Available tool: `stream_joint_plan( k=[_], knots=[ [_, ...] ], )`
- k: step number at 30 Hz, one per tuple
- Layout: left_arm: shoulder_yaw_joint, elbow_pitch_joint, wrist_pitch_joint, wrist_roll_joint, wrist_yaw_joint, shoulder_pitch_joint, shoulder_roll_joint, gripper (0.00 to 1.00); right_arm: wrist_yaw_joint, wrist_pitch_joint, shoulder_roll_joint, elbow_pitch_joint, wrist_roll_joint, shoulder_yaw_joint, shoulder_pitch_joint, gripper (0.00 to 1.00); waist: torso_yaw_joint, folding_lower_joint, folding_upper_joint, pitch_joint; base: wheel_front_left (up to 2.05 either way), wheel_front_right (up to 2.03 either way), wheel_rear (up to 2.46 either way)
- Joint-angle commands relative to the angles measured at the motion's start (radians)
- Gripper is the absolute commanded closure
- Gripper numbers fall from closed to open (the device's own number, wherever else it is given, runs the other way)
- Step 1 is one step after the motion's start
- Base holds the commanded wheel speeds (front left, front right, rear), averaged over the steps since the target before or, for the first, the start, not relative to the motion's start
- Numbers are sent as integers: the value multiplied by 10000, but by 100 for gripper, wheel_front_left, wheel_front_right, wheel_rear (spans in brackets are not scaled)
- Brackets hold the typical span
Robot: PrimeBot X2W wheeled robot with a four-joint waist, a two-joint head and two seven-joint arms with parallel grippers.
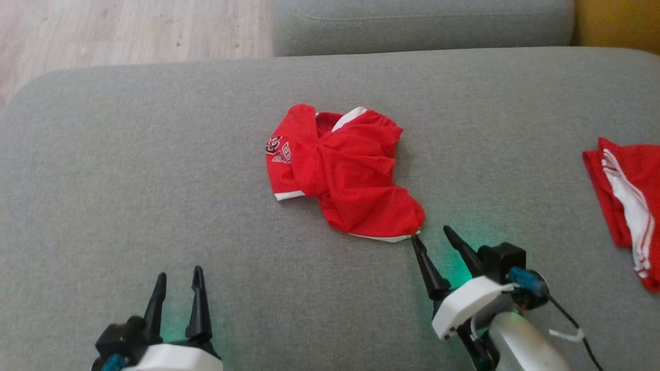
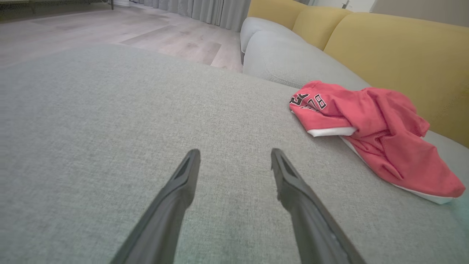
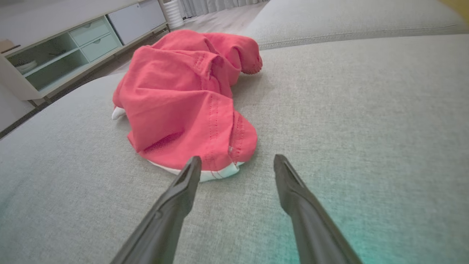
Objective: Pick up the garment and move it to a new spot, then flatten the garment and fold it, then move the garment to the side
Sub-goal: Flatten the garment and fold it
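A crumpled red garment (image 1: 345, 172) with white trim and black lettering lies in a heap in the middle of the grey sofa seat (image 1: 154, 180). My right gripper (image 1: 430, 234) is open just in front of the heap's near right corner, its left fingertip at the white hem, nothing between the fingers. The right wrist view has the garment (image 3: 183, 102) just past the open gripper (image 3: 237, 161). My left gripper (image 1: 179, 275) is open near the front left, well apart from the cloth. From the left wrist, the garment (image 2: 370, 124) lies far right of the open gripper (image 2: 234, 154).
Another red cloth with white stripes (image 1: 626, 206) lies folded at the seat's right edge. A second grey cushion (image 1: 423, 23) and a yellow backrest (image 2: 399, 55) bound the far side. Wooden floor (image 1: 129, 31) lies beyond the left edge, with a white cabinet (image 3: 73, 44) further off.
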Motion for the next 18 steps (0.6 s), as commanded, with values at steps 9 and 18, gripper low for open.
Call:
stream_joint_plan(
  k=[9, 18],
  knots=[
    [130, -272, -95, -14, 72, -561, 21, 0, -7, -40, 26, 452, 1085, 816, -845, 0, 343, -1, -1, 365, 0, 0, 0],
    [56, -250, -95, -74, 58, -819, 20, 0, -7, -40, 26, 343, 1261, 997, -1049, 1, 440, -1, -1, 714, 0, 0, 0]
  ],
)
